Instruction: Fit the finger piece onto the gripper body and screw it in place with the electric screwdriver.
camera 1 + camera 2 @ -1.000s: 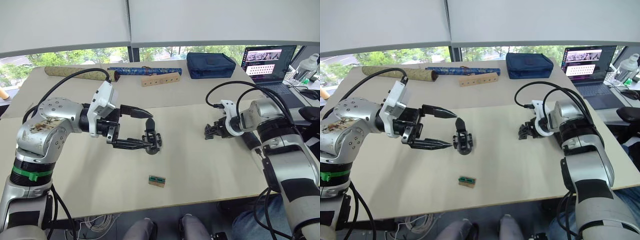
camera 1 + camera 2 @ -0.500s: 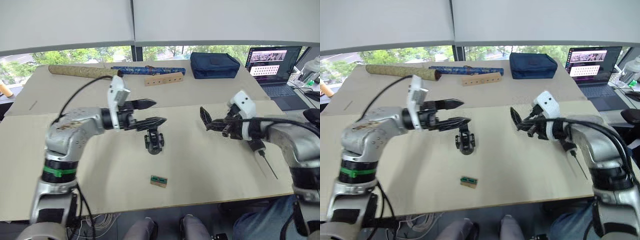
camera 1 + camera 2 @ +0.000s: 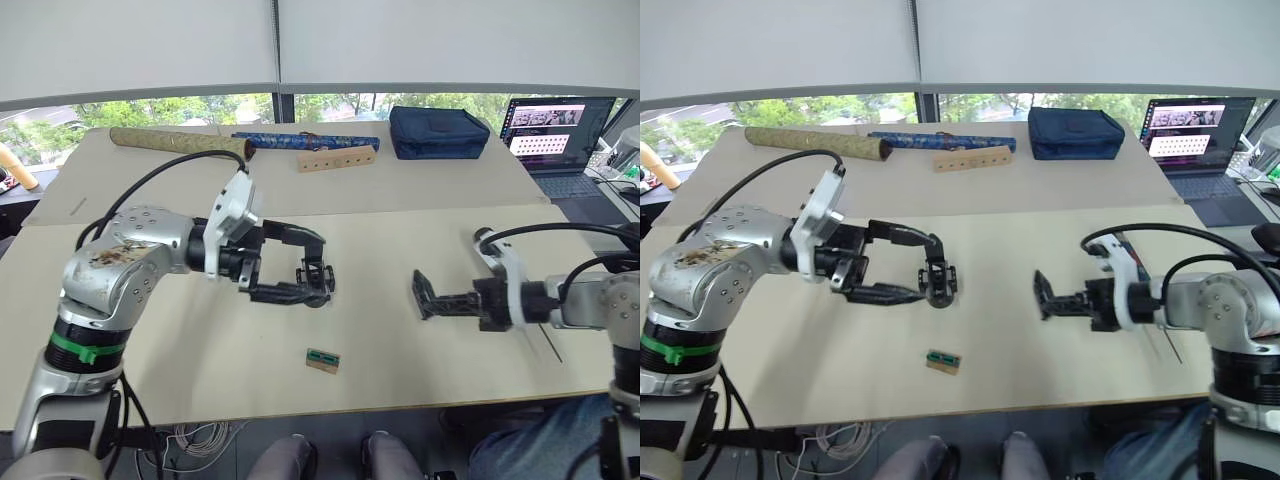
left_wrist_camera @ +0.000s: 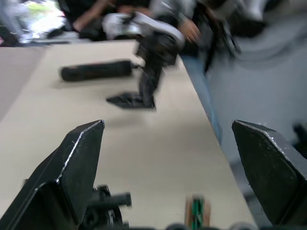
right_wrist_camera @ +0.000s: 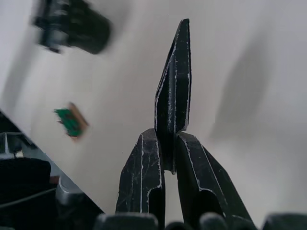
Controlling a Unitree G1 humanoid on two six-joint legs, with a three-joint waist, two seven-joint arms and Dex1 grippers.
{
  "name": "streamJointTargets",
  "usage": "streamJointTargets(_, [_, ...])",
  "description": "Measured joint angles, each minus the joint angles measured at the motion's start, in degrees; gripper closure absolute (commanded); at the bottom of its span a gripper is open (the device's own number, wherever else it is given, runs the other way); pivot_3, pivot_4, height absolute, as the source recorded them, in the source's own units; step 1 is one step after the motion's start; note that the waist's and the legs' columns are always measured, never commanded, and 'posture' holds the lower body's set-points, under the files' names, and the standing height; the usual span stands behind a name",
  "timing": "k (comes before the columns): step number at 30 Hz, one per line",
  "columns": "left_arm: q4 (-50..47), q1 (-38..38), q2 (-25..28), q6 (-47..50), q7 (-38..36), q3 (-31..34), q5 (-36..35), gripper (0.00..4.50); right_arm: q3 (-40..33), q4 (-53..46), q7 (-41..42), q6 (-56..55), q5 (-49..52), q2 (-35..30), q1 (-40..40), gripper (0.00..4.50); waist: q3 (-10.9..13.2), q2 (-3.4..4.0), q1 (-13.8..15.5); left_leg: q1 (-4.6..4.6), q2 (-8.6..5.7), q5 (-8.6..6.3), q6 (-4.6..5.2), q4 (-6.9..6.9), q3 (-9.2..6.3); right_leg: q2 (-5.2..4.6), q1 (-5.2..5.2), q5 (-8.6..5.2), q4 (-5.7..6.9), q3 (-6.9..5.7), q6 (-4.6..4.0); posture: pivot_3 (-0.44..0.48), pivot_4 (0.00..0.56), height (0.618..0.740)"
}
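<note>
Illumination: bright, diffuse daylight from the windows beyond the table [image 3: 400,330] — no glare on its matte surface. Shadows are soft and long, stretching from the arms toward the table's front edge. Head views are sharp. Both wrist views show motion blur — the background beyond each gripper is smeared.

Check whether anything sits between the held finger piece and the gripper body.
Nothing visible: only bare table separates the finger piece from the gripper body. The green-and-tan block lies nearer the front edge, off that line.
</note>
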Motion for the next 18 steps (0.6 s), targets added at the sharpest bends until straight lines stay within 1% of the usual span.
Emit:
streamJointTargets(3, [0.0, 0.0, 0.0, -2.4, -2.0, -1.1, 1.3, 0.00, 3.5, 5.7, -0.4, 0.0, 0.0, 0.0, -2.0, 4.50, 0.0, 0.00, -0.2, 0.00, 0.04, 0.01, -0.01, 0.00, 0.01, 0.01, -0.03, 0.00, 0.05, -0.01, 0.00, 0.000, 0.150, 0.740])
streamJointTargets(8, [-0.3, -0.1, -0.1, -2.6, -2.4, -1.1, 1.3, 0.00, 7.3, 10.4, -0.3, -0.1, -2.2, 0.0, -4.2, 4.50, 0.0, 0.00, -0.1, -0.01, 0.09, 0.01, 0.00, 0.00, 0.00, 0.05, -0.06, 0.00, 0.10, -0.03, 0.00, 0.000, 0.150, 0.740])
streamJointTargets(10, [-0.5, -0.2, -0.1, -2.6, -2.2, -1.1, 1.3, 0.00, 8.9, 11.9, 0.4, -1.0, -3.5, -0.3, -4.6, 3.43, 0.0, 0.00, -0.1, -0.02, 0.07, 0.00, 0.01, 0.00, 0.00, 0.04, -0.05, 0.00, 0.07, -0.03, 0.00, 0.000, 0.150, 0.740])
streamJointTargets(11, [-0.6, -0.2, -0.1, -2.6, -2.1, -1.1, 1.3, 0.00, 9.6, 12.5, 0.9, -1.6, -4.3, -0.4, -4.7, 3.15, 0.0, 0.00, 0.0, -0.02, 0.07, 0.00, 0.02, 0.01, 0.00, 0.05, -0.04, 0.00, 0.07, -0.03, 0.00, 0.000, 0.150, 0.740])
streamJointTargets(13, [-1.0, -0.2, -0.1, -2.6, -2.0, -1.1, 1.3, 0.00, 11.6, 12.9, 1.7, -2.4, -5.4, -1.4, -4.7, 2.42, 0.0, 0.00, 0.1, -0.03, 0.05, 0.00, 0.02, 0.01, 0.00, 0.04, -0.06, 0.00, 0.06, -0.03, 0.00, 0.000, 0.150, 0.740])
streamJointTargets(18, [-1.4, -0.2, -0.1, -2.6, -1.5, -1.1, 1.3, 0.00, 15.5, 12.5, 5.7, -4.4, -6.9, -5.4, -6.3, 0.68, 0.0, 0.01, 0.0, -0.04, 0.04, -0.01, 0.02, 0.02, 0.00, 0.04, -0.05, 0.00, 0.05, -0.03, 0.00, 0.000, 0.150, 0.740])
